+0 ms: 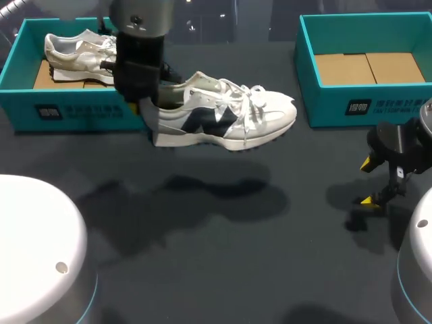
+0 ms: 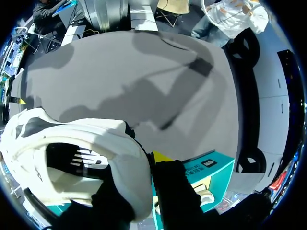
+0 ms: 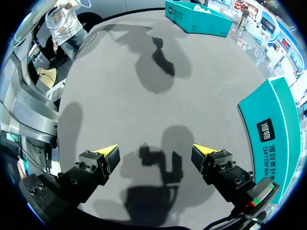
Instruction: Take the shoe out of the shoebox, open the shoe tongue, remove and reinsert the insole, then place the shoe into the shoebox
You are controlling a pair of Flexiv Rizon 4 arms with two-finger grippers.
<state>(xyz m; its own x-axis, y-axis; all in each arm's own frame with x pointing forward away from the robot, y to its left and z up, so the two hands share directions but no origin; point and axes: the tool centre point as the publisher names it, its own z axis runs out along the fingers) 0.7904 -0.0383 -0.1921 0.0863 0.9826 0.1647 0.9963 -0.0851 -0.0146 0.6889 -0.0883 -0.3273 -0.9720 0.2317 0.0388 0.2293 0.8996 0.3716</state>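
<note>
A white sneaker (image 1: 223,118) with a dark side mark and white laces hangs in the air in front of the left teal shoebox (image 1: 74,111), toe pointing right. My left gripper (image 1: 145,108) is shut on its heel. In the left wrist view the sneaker's heel collar (image 2: 72,153) sits between the fingers of the left gripper (image 2: 139,182), one yellow tip showing beside it. A second white sneaker (image 1: 77,54) lies inside the left shoebox. My right gripper (image 1: 366,182) stands open and empty low over the table at the right, its open fingers (image 3: 156,152) facing bare table.
A second teal shoebox (image 1: 364,101) with only a cardboard floor stands at the back right, close to the right gripper (image 3: 268,129). White rounded arm bases (image 1: 34,243) fill both front corners. The held shoe casts a shadow on the dark table centre.
</note>
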